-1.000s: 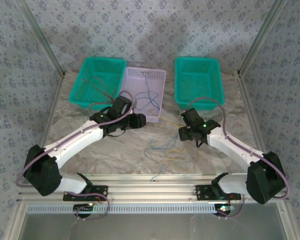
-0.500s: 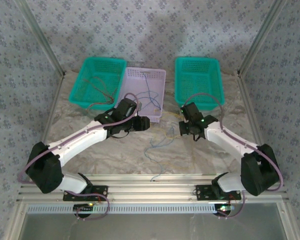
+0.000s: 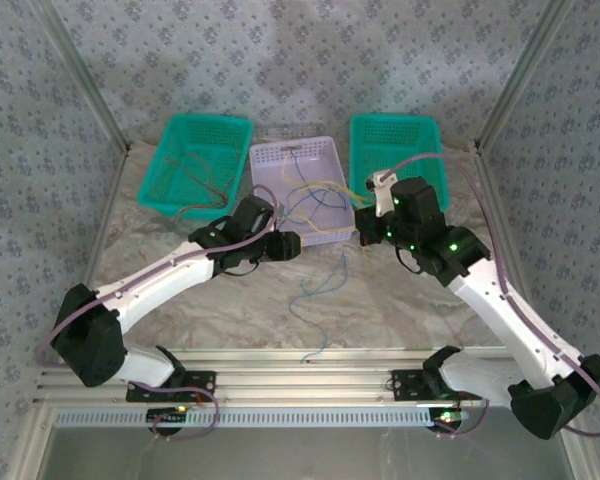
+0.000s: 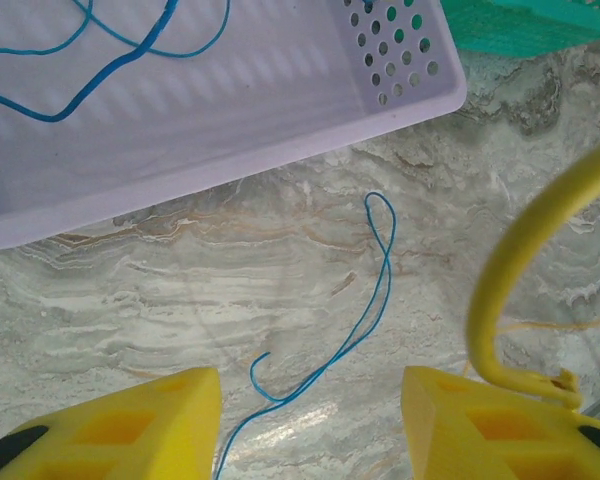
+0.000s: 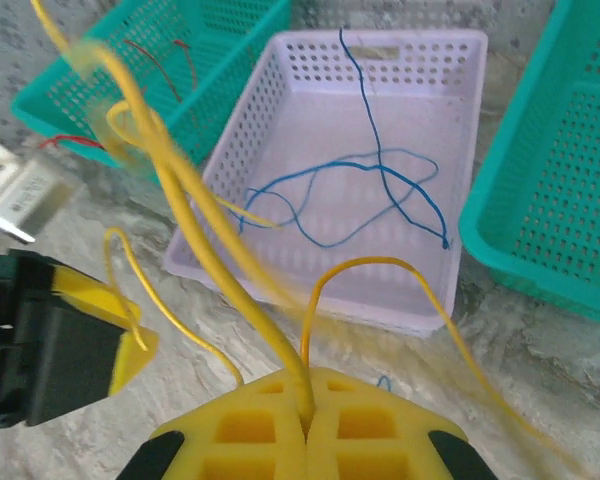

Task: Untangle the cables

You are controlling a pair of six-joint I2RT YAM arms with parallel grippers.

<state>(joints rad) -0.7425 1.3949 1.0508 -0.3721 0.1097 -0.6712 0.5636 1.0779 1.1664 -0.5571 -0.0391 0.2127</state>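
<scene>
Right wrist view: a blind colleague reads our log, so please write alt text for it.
The right hand is shut on yellow wires. Behind lies a lilac basket holding blue wires, between the left green basket and the right green basket.

yellow cable (image 5: 193, 205) blurred, poss. 2 strands

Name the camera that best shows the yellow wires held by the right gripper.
Right wrist: the yellow wires rise straight from the shut right gripper, big though blurred. Top external shows a faint arc over the lilac basket; left wrist, one loop at the edge.
</scene>
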